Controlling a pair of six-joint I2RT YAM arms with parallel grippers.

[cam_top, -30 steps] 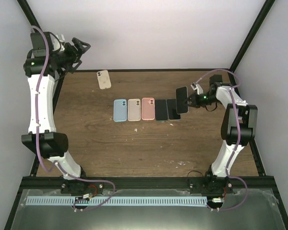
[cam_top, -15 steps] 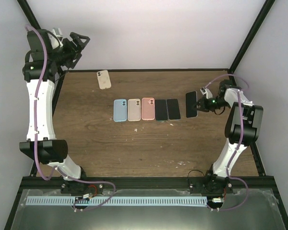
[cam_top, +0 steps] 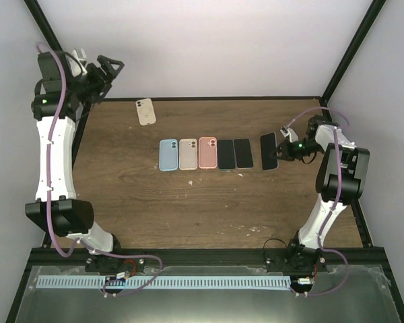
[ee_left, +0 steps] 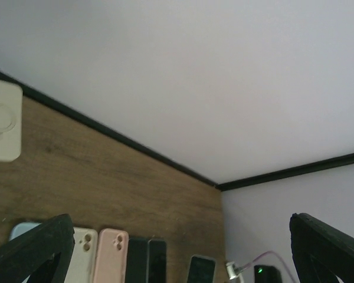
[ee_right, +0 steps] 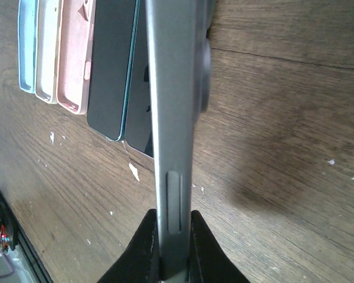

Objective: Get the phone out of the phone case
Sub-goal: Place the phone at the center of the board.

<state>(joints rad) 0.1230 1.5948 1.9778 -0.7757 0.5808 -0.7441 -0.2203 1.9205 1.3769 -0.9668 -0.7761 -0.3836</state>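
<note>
My right gripper [cam_top: 281,149] is shut on the edge of a dark phone [cam_top: 269,151], held screen up to the right of the row, low over the wood. In the right wrist view the phone [ee_right: 172,88] is edge-on, its side button between the black fingers [ee_right: 144,247]. Three phone cases lie in a row: blue [cam_top: 168,155], beige [cam_top: 188,154] and pink [cam_top: 207,152]. A fourth, cream case [cam_top: 145,112] lies apart at the back left. My left gripper [cam_top: 106,69] hangs open, high above the table's back left corner.
Two bare black phones [cam_top: 226,154] [cam_top: 243,153] lie side by side right of the pink case. Black frame posts stand at the back corners, with white walls behind. The left wrist view looks across at the white walls, with the cream case [ee_left: 1,121] at its left edge and the row at the bottom.
My right gripper has carried the phone rightward from above the two black phones and brought it lower and flatter beside them. The left arm has shifted slightly, still open.
</note>
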